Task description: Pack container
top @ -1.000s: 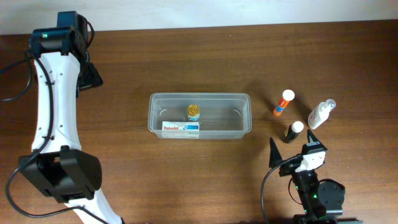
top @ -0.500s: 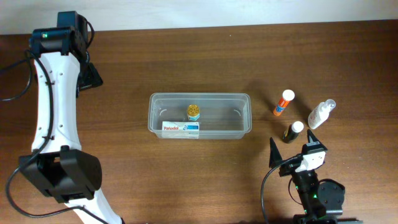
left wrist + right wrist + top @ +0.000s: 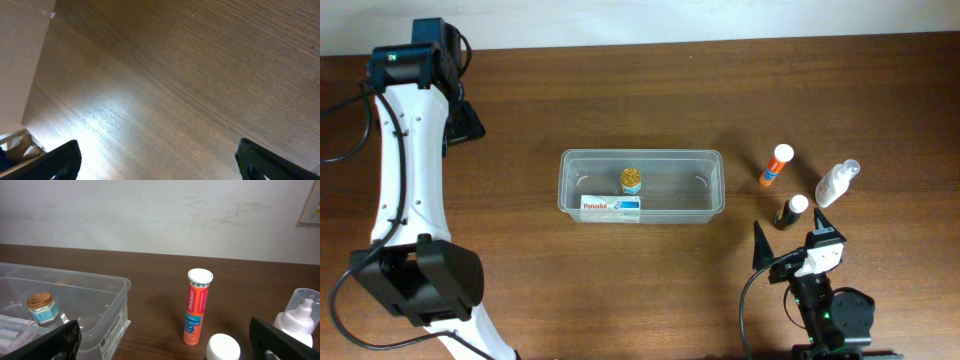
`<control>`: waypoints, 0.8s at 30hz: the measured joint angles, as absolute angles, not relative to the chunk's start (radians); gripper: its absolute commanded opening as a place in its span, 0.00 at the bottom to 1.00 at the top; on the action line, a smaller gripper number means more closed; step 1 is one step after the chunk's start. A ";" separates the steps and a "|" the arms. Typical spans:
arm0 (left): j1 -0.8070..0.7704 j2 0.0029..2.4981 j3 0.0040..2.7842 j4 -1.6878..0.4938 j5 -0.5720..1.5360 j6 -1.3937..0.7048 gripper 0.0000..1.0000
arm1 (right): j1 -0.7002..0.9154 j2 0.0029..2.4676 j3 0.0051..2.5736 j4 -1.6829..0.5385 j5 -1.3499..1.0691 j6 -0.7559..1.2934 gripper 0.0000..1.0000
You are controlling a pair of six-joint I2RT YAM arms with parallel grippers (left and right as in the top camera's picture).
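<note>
**Knocking the bottles over is the big danger**

The container (image 3: 716, 186) is set in the middle of the surface (image 3: 520, 110). A box (image 3: 611, 207) and a small jar (image 3: 631, 180) are already inside it, at the left and middle. Room is left at its right end.

Three things are yet to be packed. An orange tube (image 3: 197, 307), a dark bottle (image 3: 792, 211) and a spray bottle (image 3: 837, 182) are stood close together, to the right of the container. The right fingers (image 3: 60, 340) are spread wide and nothing is held in them. They are placed just in front of the dark bottle. The left fingers (image 3: 55, 162) are spread too, with nothing held, far away over a bare corner.

The tube is tall and thin, so it could be tipped by a small bump and rolled away. If the dark bottle is reached for, the tube or the spray bottle could be hit by a wide finger, as little space is left between them. A round bottle could also be squeezed out sideways if it is pinched off-centre. The container looks light, so it could be pushed along if its wall is struck during a drop.
</note>
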State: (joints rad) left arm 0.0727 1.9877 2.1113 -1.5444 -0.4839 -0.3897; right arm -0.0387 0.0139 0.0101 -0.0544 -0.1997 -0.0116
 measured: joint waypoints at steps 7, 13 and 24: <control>0.073 1.988 2.111 -1.544 -0.484 -0.390 0.99 | -0.039 0.014 0.010 -0.054 -0.208 -0.011 0.98; 0.073 1.988 2.111 -1.544 -0.484 -0.390 0.99 | -0.039 0.014 0.010 -0.051 -0.259 -0.012 0.98; 0.073 1.988 2.111 -1.544 -0.484 -0.390 0.99 | -0.039 0.016 0.010 -0.044 -0.323 0.238 0.98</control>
